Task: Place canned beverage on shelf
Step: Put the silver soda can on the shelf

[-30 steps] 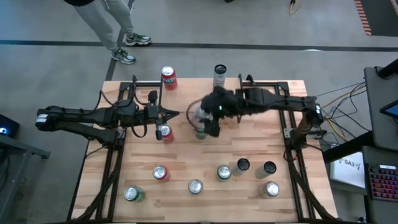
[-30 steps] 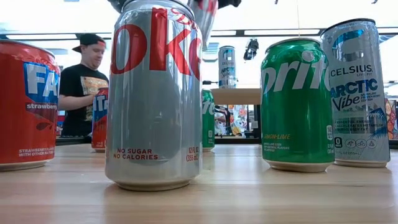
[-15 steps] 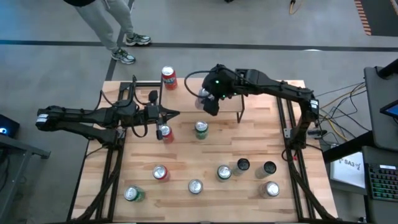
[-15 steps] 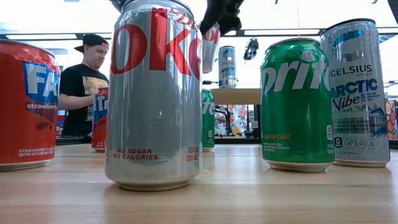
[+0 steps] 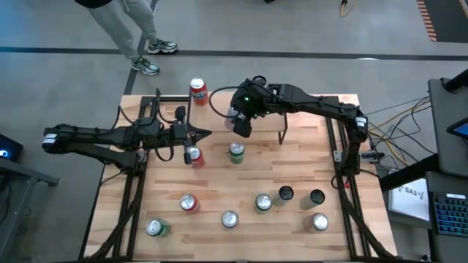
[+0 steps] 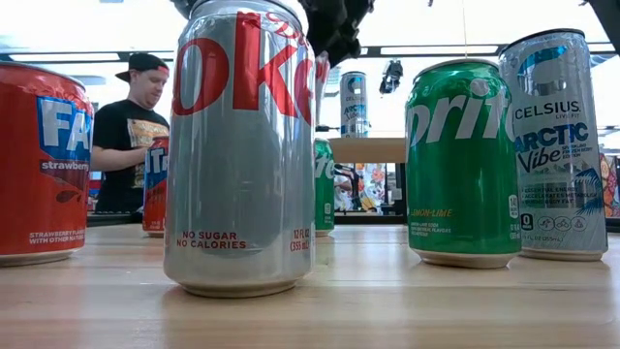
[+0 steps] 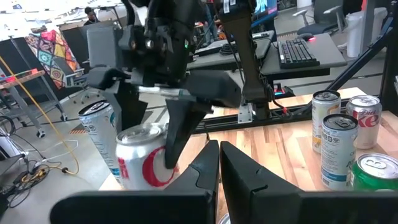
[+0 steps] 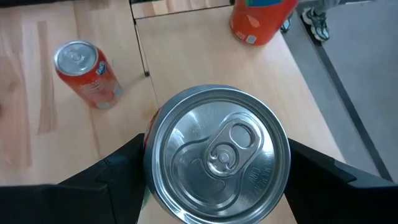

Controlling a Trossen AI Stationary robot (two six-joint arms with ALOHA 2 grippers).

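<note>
The right pincer (image 5: pixel 240 123) grips a silver can (image 8: pixel 216 157) by its sides, one finger against each flank, top and pull tab facing the wrist camera. It hangs in the air over the front-left part of the shelf (image 5: pixel 307 109), with light wood below it. Whether the can is already above the board or just off its edge is hard to say from overhead, since the arm covers that spot.

The can is a stiff, smooth cylinder: slippery on its painted wall, and probably heavy if full, so a hold across the middle of the body suits it better than one near the rim. A thin wall may dent under hard squeezing. It should be set down upright and flat, as a tilted base would let it roll.

The left pincer (image 7: pixel 219 163) is closed on nothing, resting out to the left of the right pincer, close to a red can (image 5: pixel 193 155) on the worktop (image 5: pixel 292 226). A green can (image 5: pixel 236 152) stands just in front of the right pincer, on the worktop.
</note>
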